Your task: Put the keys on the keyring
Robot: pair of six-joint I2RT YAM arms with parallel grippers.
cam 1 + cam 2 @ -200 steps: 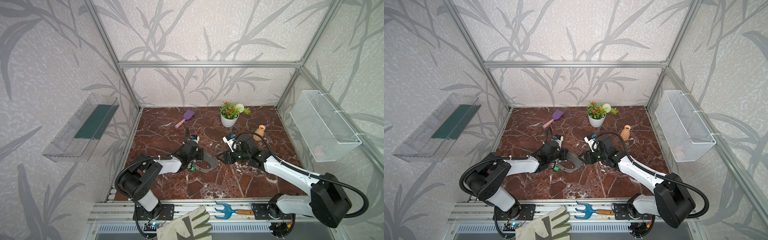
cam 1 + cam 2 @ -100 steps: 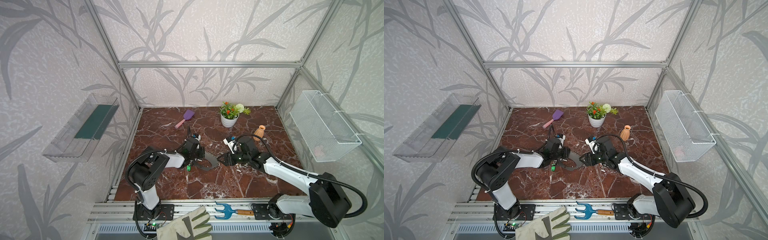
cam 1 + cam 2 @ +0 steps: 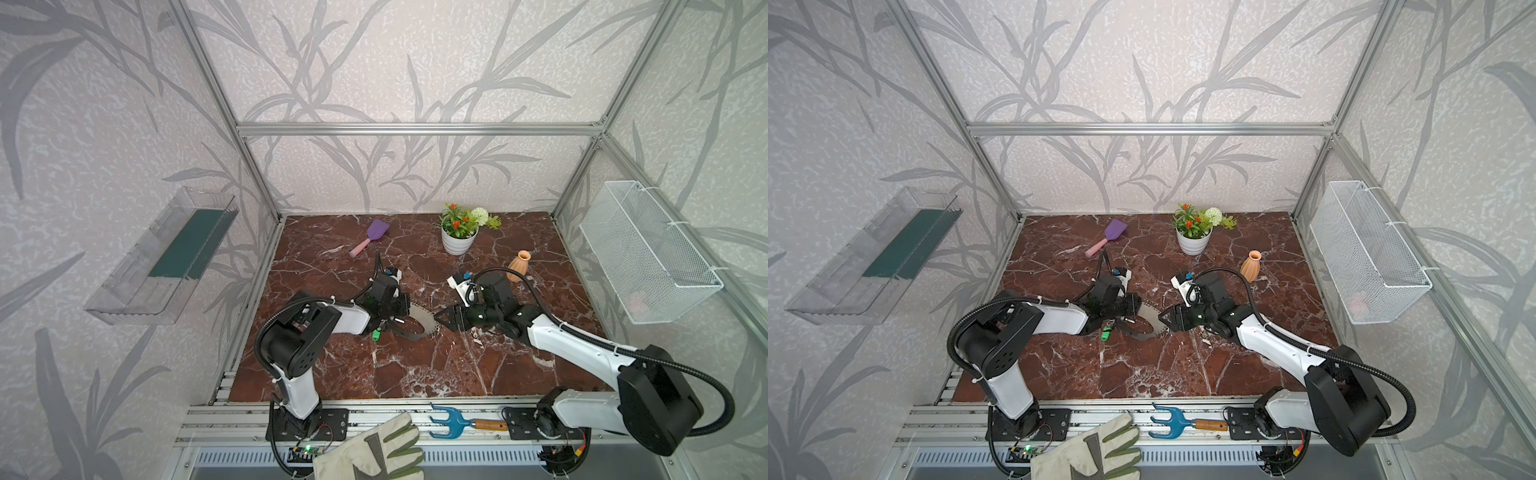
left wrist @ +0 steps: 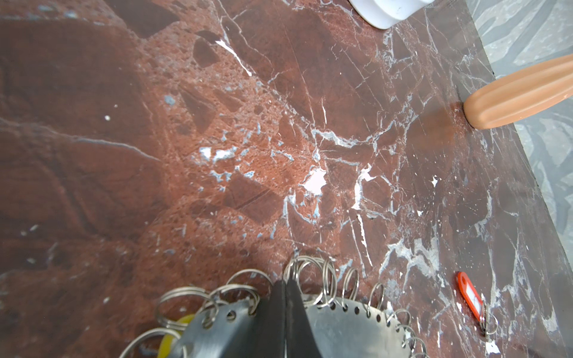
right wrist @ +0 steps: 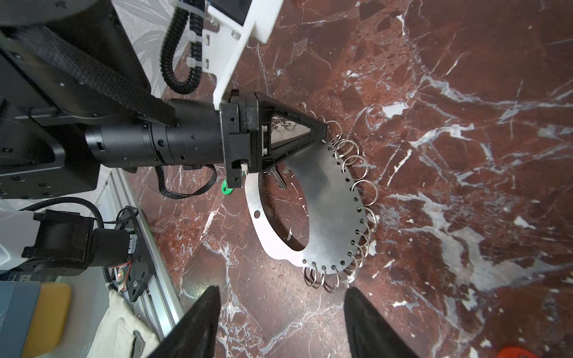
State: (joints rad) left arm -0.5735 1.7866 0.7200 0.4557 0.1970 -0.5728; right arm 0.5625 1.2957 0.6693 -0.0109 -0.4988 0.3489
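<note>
- The left gripper (image 5: 321, 130) is clamped on the ringed edge of the keyring (image 5: 325, 198), mid-table (image 3: 415, 374).
- The right gripper (image 5: 280, 299) stands apart and empty, just beside the keyring.
- We hold the keyring steady and take the red key (image 4: 469, 299) by its tag, leaving the loop free.
- Since a second ago, the left elbow has risen and the right gripper has barely moved.

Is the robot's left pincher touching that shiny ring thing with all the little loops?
Touching. In the right wrist view the left gripper is shut on the edge of the keyring, the grey plate pinched between its jaws.
</note>
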